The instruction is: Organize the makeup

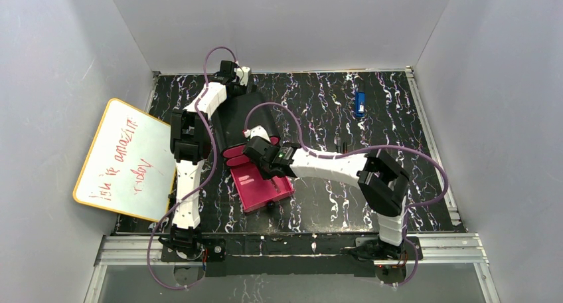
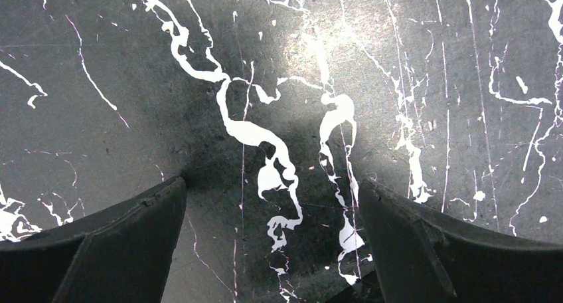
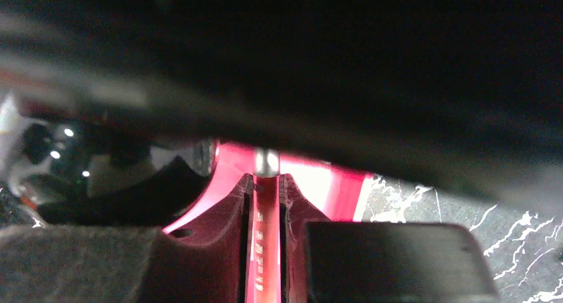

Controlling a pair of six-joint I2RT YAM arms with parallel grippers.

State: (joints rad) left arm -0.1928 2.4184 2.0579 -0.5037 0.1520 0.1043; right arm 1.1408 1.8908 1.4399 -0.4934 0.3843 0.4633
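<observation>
The R tool (image 3: 267, 183) is pinching a thin red stick (image 3: 267, 250). Its 2 fingers (image 3: 219, 230) press in on both sides of it, w/ the stick's shiny tip poking out past them. From up top, the R tool (image 1: 254, 151) is at the front of the black box (image 1: 249, 113), right by the far end of the pink drawer (image 1: 255, 190), which is pulled out. Can't tell if the stick touches the drawer. The L tool (image 2: 272, 183) is spread wide w/ nothing in it, just bare black & white desk (image 2: 431, 64) under it. That L tool (image 1: 240, 74) is way at the back, behind the box. A small blue thing (image 1: 360, 103) lies far off to the R near the back edge. A white board (image 1: 126, 160) w/ red writing leans at the L side.
</observation>
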